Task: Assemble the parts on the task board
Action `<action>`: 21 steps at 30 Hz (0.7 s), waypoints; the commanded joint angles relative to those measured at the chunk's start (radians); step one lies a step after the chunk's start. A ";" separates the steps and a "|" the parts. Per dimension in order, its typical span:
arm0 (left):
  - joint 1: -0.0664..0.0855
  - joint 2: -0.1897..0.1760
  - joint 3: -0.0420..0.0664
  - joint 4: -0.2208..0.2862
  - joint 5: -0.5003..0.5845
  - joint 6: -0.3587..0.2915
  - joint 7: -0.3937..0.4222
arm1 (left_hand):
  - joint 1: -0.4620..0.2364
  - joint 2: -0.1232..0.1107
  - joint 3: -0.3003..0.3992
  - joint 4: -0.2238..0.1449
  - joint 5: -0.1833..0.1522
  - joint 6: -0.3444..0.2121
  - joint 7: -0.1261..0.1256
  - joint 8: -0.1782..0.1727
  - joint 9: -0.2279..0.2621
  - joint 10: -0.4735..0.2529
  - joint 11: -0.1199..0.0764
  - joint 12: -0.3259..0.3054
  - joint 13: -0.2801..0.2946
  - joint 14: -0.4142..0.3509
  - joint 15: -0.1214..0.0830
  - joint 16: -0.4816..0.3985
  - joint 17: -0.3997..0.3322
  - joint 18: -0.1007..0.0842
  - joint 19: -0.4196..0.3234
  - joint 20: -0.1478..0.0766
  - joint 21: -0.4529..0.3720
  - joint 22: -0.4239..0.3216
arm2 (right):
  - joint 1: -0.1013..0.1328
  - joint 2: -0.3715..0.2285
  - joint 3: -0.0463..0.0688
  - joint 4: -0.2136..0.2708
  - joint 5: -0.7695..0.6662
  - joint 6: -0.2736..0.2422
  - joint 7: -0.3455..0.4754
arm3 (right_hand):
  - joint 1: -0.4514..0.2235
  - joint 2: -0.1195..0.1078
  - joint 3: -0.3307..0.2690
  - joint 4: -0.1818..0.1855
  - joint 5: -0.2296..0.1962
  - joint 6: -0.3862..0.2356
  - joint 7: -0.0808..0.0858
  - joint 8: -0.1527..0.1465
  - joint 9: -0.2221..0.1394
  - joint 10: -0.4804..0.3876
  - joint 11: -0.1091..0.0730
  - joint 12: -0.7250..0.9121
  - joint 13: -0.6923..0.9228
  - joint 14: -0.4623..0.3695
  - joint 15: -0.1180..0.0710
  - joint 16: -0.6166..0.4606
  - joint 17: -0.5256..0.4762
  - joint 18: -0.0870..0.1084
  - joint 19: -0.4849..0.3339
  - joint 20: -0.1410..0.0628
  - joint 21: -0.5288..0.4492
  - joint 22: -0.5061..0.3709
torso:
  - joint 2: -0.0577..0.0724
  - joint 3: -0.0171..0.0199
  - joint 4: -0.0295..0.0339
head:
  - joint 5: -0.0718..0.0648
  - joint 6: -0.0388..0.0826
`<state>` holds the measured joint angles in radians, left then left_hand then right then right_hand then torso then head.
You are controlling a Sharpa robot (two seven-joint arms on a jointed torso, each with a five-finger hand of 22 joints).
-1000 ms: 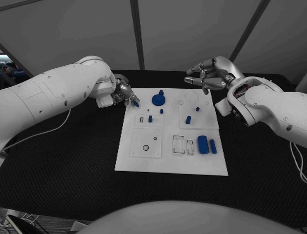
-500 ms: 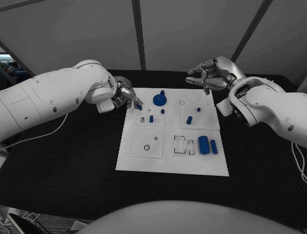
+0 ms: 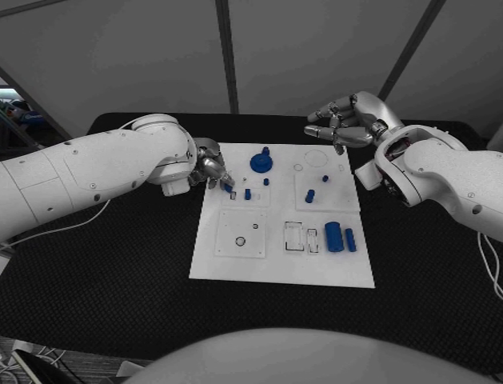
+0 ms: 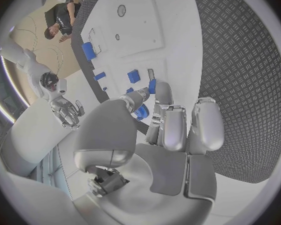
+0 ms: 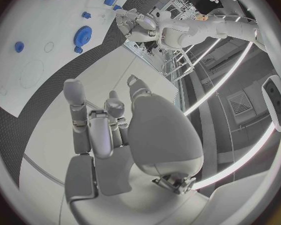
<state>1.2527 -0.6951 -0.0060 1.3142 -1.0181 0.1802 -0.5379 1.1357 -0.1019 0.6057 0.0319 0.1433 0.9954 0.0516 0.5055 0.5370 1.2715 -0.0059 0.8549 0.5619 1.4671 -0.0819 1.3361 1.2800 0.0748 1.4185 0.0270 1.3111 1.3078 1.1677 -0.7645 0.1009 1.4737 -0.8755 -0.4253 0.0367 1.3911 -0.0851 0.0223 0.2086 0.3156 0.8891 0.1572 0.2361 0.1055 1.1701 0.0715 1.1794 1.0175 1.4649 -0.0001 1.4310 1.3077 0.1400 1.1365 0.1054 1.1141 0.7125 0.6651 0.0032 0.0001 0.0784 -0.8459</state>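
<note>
left hand with blue part

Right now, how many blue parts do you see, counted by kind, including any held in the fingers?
Gear-shaped part: 1
Long cylinders: 2
Small pegs on the task board: 4
Held part in the left hand fingers: 1
Total: 8

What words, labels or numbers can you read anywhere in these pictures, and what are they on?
None can be read. The task board bears only outlined slots and circles, no lettering. The blue parts, the black table and both arms carry no legible marks.
</note>
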 commanded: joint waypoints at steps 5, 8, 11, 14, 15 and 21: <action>-0.003 0.003 -0.004 0.008 -0.040 0.000 0.008 | 0.006 -0.008 0.130 -0.122 0.007 0.002 -0.007 0.006 0.002 0.033 -0.026 0.004 0.003 0.037 -0.005 0.004 0.001 -0.003 0.008 -0.001 0.006 0.027 | 0.001 -0.001 0.001 0.002 -0.002 0.007 0.005 | 0.001 0.007 -0.003 -0.002 0.006 -0.001 -0.002 0.007 -0.002 -0.002 -0.001 0.001 0.001 0.041 -0.005 -0.005 0.020 0.015 -0.001 -0.002 -0.006 -0.001 | 0.000 0.0000 0.0004 | -0.001 -0.002; -0.004 0.003 -0.004 0.012 -0.041 0.000 0.007 | 0.006 -0.009 0.131 -0.122 0.008 0.003 -0.007 0.006 0.002 0.034 -0.026 0.005 0.004 0.037 -0.005 0.004 0.001 -0.003 0.008 -0.001 0.006 0.028 | 0.001 -0.001 0.001 0.002 -0.002 0.008 0.005 | 0.000 0.007 -0.004 -0.002 0.006 -0.001 -0.002 0.008 -0.002 -0.002 -0.001 0.002 0.001 0.042 -0.005 -0.005 0.020 0.015 0.000 -0.002 -0.006 -0.001 | 0.000 -0.0005 0.0003 | -0.003 -0.002; -0.005 0.002 -0.005 0.016 -0.041 -0.001 0.007 | 0.006 -0.009 0.131 -0.122 0.008 0.003 -0.007 0.006 0.002 0.034 -0.026 0.005 0.004 0.037 -0.005 0.004 0.001 -0.003 0.008 -0.001 0.006 0.028 | 0.001 -0.001 0.001 0.001 -0.002 0.008 0.005 | 0.000 0.007 -0.004 -0.002 0.006 -0.001 -0.002 0.008 -0.002 -0.002 -0.001 0.002 0.001 0.042 -0.005 -0.005 0.020 0.015 0.000 -0.002 -0.006 -0.001 | 0.000 -0.0005 0.0003 | -0.003 -0.002; -0.006 0.002 -0.005 0.022 -0.041 -0.001 0.007 | 0.005 -0.011 0.134 -0.122 0.010 0.004 -0.007 0.008 0.003 0.037 -0.027 0.007 0.006 0.037 -0.006 0.004 0.001 -0.004 0.009 -0.002 0.007 0.029 | 0.001 -0.001 0.001 0.001 -0.002 0.009 0.005 | 0.000 0.007 -0.004 -0.002 0.006 -0.001 -0.002 0.008 -0.002 -0.002 -0.001 0.002 0.001 0.042 -0.005 -0.005 0.020 0.015 0.000 -0.002 -0.006 -0.001 | 0.000 -0.0001 0.0001 | -0.002 -0.002; -0.006 0.002 -0.005 0.024 -0.041 -0.001 0.007 | 0.004 -0.011 0.135 -0.123 0.011 0.004 -0.008 0.008 0.003 0.039 -0.027 0.008 0.008 0.037 -0.006 0.004 0.001 -0.004 0.009 -0.002 0.007 0.030 | 0.001 -0.001 0.001 0.001 -0.002 0.009 0.005 | 0.000 0.007 -0.004 -0.002 0.006 -0.001 -0.002 0.008 -0.002 -0.002 -0.001 0.002 0.001 0.042 -0.005 -0.005 0.020 0.015 0.000 -0.002 -0.006 -0.001 | 0.000 0.0000 0.0001 | -0.003 -0.002; -0.007 0.001 -0.005 0.031 -0.040 0.005 0.006 | 0.003 -0.013 0.138 -0.123 0.012 0.006 -0.008 0.009 0.003 0.042 -0.028 0.010 0.011 0.037 -0.006 0.004 0.001 -0.004 0.010 -0.002 0.008 0.030 | 0.001 -0.001 0.001 0.001 -0.002 0.010 0.005 | 0.000 0.007 -0.004 -0.002 0.006 -0.001 -0.002 0.008 -0.002 -0.002 -0.001 0.002 0.001 0.042 -0.005 -0.005 0.020 0.015 0.000 -0.002 -0.006 -0.001 | 0.000 0.0002 -0.0002 | -0.003 -0.003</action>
<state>1.2461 -0.6938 -0.0100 1.3425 -1.0479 0.1787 -0.5368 1.1279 -0.1171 0.6251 0.0233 0.1540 0.9990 0.0481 0.5115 0.5381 1.2786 -0.0060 0.8596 0.5723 1.4678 -0.0815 1.3361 1.2798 0.0749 1.4221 0.0233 1.3150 1.3076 1.1677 -0.7652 0.1009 1.4736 -0.8755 -0.4219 0.0368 1.3911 -0.0851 0.0224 0.2086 0.3156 0.8891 0.1572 0.2401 0.1047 1.1701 0.0715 1.1794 1.0174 1.4649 -0.0001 1.4310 1.3076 0.1401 1.1365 0.1054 1.1141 0.7125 0.6652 0.0031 0.0000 0.0755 -0.8489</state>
